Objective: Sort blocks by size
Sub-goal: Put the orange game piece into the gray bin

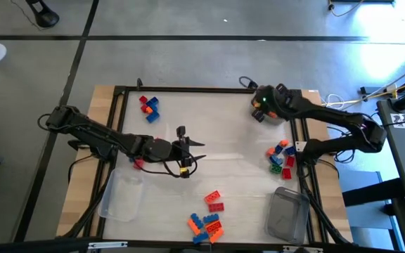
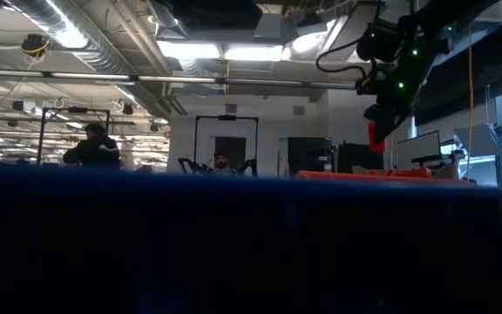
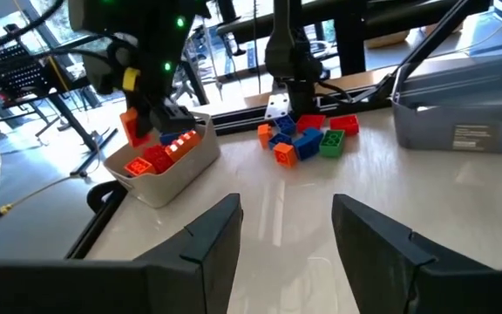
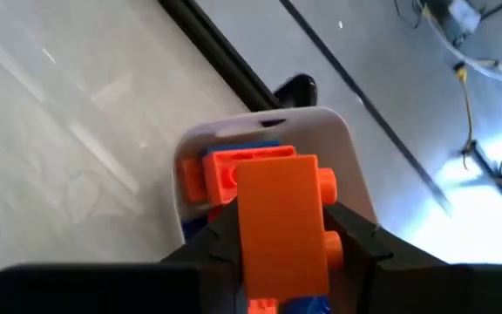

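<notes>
My right gripper point(image 4: 279, 240) is shut on an orange block point(image 4: 277, 209) above a small pale tub point(image 3: 181, 170) that holds red, orange and blue blocks, at the table's far right point(image 1: 261, 107). My left gripper point(image 3: 286, 231) is open and empty over the middle of the table point(image 1: 197, 152). Loose blocks lie on the table in four piles: far left point(image 1: 148, 107), under my left arm, right point(image 1: 280, 156) and near edge point(image 1: 208, 218). My right gripper pinches the orange block by two opposite sides point(image 4: 316, 249) between its two fingers. The fingers come from above, pointing down. The block is lifted clear and hangs over the tub's blocks point(image 4: 234, 166).
A clear tub point(image 1: 121, 197) lies at the near left and a grey one point(image 1: 287, 214) at the near right. A black frame point(image 1: 188, 89) runs around the table top. A blue block point(image 2: 234, 244) fills the low view. People point(image 2: 94, 144) show in the room behind.
</notes>
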`<action>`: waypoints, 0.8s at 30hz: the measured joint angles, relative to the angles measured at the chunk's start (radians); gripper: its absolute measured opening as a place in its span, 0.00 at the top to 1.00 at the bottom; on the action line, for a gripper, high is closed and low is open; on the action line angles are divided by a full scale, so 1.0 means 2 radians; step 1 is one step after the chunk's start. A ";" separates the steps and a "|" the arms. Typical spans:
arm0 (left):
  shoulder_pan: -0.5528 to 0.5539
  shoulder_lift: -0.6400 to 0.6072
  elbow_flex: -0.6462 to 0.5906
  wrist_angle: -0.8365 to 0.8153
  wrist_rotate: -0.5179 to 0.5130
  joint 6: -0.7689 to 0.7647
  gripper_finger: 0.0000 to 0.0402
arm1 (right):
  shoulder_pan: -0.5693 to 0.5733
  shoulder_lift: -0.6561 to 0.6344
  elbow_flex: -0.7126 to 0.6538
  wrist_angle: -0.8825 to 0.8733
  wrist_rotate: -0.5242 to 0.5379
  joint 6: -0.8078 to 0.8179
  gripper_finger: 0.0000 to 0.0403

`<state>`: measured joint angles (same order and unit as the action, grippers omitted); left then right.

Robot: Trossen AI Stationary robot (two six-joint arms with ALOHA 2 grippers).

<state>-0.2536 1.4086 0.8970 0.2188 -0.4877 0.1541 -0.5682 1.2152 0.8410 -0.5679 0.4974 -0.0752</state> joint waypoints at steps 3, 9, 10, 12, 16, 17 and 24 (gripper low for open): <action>0.005 0.000 0.000 0.000 0.000 -0.011 0.58 | -0.024 0.007 0.029 -0.032 -0.027 0.010 0.75; 0.010 0.000 0.000 -0.001 0.000 -0.021 0.58 | -0.071 0.047 0.055 -0.062 -0.080 0.014 0.75; 0.010 0.000 0.000 -0.002 0.000 -0.021 0.58 | -0.076 0.054 0.055 -0.061 -0.085 0.014 0.75; 0.009 0.000 0.000 -0.005 0.000 -0.021 0.58 | -0.083 0.069 0.055 -0.067 -0.088 0.015 0.75; 0.009 0.000 0.000 -0.008 0.000 -0.021 0.58 | -0.091 0.086 0.055 -0.099 -0.084 0.016 0.75; 0.009 0.000 0.000 -0.009 0.000 -0.021 0.58 | -0.091 0.087 0.055 -0.105 -0.083 0.018 0.75; 0.010 0.000 0.000 -0.009 0.000 -0.021 0.58 | -0.090 0.087 0.055 -0.099 -0.049 0.021 0.75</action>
<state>-0.2329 1.4086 0.8970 0.2016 -0.4881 0.1120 -0.7475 1.3899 0.9520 -0.7650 0.3989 -0.0339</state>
